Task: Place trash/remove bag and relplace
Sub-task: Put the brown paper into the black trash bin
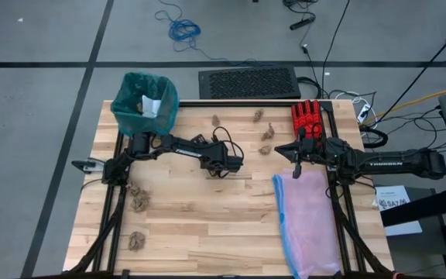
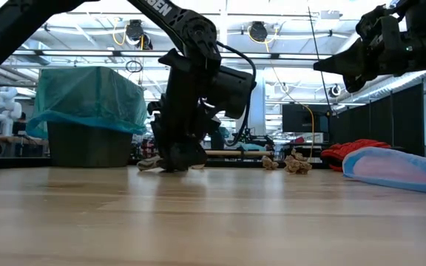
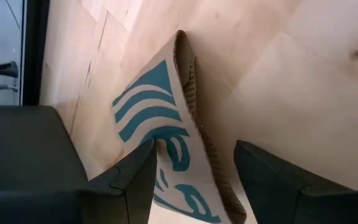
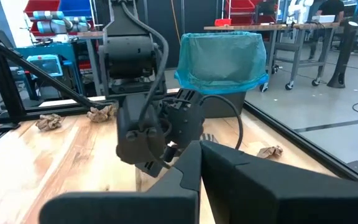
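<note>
The teal-green bag (image 1: 130,87) lines a dark bin at the table's far left corner, its rim folded over the bin's edge (image 2: 87,96); a white scrap (image 1: 152,105) lies inside. Brown paper wads (image 1: 265,133) (image 1: 138,198) lie scattered on the wood. My left gripper (image 1: 231,164) is low at mid-table, pointing down and open, its fingers on either side of a brown cardboard scrap with teal-blue print (image 3: 160,106). My right gripper (image 1: 295,157) is shut and hangs high (image 2: 328,66) above the pink bag's far end, holding nothing. My left gripper (image 3: 194,158) comes from above with one finger (image 3: 135,177) on each side of the printed scrap's end nearest the wrist camera (image 3: 179,155). The scrap lies on the table. Whether a finger touches it, I cannot tell.
A pale pink bag with a blue edge (image 1: 308,221) lies flat along the table's right side. A red glove (image 1: 307,116) sits at the far right edge. Two wads (image 1: 135,240) lie near the left front. Bare wood stretches across the near middle.
</note>
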Robot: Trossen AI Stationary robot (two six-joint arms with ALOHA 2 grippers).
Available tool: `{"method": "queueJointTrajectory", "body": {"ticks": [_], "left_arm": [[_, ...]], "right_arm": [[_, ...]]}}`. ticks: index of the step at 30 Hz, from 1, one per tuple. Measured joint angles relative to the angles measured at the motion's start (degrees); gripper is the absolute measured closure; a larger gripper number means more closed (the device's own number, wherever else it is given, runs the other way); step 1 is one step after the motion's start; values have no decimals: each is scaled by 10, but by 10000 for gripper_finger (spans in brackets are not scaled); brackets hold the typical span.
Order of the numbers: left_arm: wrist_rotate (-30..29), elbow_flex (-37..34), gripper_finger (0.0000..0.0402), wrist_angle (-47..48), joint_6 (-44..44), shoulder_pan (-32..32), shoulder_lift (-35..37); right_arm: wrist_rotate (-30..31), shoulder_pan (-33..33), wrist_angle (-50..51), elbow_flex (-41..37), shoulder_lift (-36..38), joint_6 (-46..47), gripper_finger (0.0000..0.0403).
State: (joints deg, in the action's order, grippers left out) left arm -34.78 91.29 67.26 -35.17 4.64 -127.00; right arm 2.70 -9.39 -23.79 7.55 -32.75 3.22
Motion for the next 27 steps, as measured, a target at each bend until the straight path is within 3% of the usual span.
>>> {"method": "queueJointTrajectory", "body": {"ticks": [3,6,12,13,20,27], "left_arm": [[0,0,193,-7,13,5,0],[0,0,225,-15,33,6,0],[2,-1,377,-49,94,6,-3],[1,-1,387,-55,103,6,-3],[-11,-1,400,-56,133,-7,9],[-40,1,401,-51,130,-26,77]], "right_arm": [[0,0,0,0,0,6,403],[0,0,0,0,0,6,403],[0,0,0,0,0,6,403],[0,0,1,0,0,6,403],[0,0,1,0,0,6,403],[0,0,0,0,0,6,403]]}}
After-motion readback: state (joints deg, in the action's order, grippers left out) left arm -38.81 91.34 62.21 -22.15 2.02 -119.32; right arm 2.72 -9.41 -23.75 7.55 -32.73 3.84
